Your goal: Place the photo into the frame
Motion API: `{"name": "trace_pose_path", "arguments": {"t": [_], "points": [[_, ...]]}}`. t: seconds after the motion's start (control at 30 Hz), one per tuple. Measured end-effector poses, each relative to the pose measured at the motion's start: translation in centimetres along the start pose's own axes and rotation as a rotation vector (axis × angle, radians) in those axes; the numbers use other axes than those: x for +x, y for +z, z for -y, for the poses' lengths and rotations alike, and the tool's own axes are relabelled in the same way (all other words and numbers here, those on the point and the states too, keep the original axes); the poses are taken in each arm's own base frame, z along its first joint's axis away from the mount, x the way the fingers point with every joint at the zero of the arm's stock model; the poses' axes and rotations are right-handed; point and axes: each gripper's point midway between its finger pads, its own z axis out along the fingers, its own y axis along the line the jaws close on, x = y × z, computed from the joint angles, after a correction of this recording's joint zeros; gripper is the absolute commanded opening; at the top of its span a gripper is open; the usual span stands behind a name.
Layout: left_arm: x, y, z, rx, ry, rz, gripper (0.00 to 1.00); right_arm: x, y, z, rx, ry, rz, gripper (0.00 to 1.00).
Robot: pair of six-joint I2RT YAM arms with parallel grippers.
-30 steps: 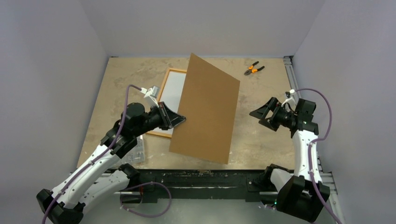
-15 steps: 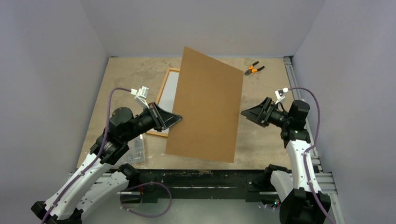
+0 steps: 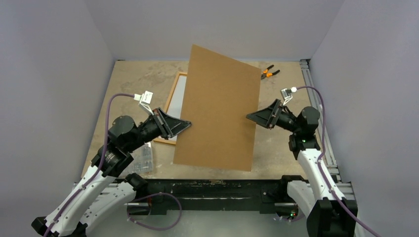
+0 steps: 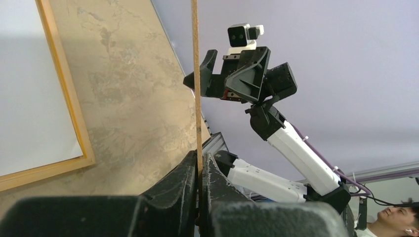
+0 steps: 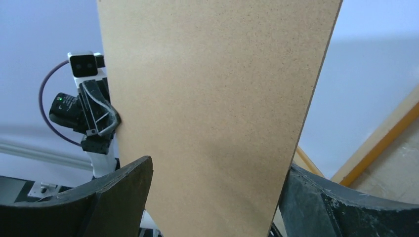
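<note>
My left gripper [image 3: 184, 124] is shut on the lower left edge of a plain brown backing board [image 3: 220, 106] and holds it up, tilted, above the table. In the left wrist view the board [image 4: 195, 74] is edge-on, pinched between the jaws [image 4: 199, 168]. The right gripper [image 3: 252, 117] stands open right at the board's right edge. From the right wrist the board's face [image 5: 212, 74] fills the space in front of the wide-apart fingers [image 5: 217, 168]. The orange-bordered frame [image 3: 168, 106] lies flat on the table behind, with a white panel [image 3: 179, 94] inside it. The photo's print is out of view.
Orange-handled pliers [image 3: 268, 73] lie at the far right of the table. A clear plastic piece [image 3: 144, 157] sits near the left arm at the front edge. A metal rail [image 3: 309, 84] runs along the right side. Grey walls close in on three sides.
The right arm has swung left and its open gripper has reached the board's right edge. The left arm has raised the board a little and tipped it further back.
</note>
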Motion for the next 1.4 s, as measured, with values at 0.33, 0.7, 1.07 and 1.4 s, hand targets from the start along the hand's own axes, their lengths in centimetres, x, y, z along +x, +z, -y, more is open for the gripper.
{"name": "trace_pose_path", "arguments": {"t": [0.33, 0.7, 1.07, 1.4], "points": [[-0.9, -0.7, 0.2, -0.006, -0.008, 0.059, 0.0, -1.3, 0.0, -3.1, -0.101, -0.022, 0.04, 0.61], [-1.1, -0.1, -2.7, -0.133, -0.029, 0.082, 0.0, -2.1, 0.2, -2.8, -0.095, 0.046, 0.048, 0.53], [-0.9, 1.9, -4.5, -0.115, -0.007, 0.103, 0.0, -4.4, 0.1, -2.8, -0.096, 0.092, 0.139, 0.4], [-0.3, 4.3, -5.2, -0.055, 0.0, 0.083, 0.0, -3.1, 0.1, -3.6, -0.126, 0.109, 0.065, 0.23]]}}
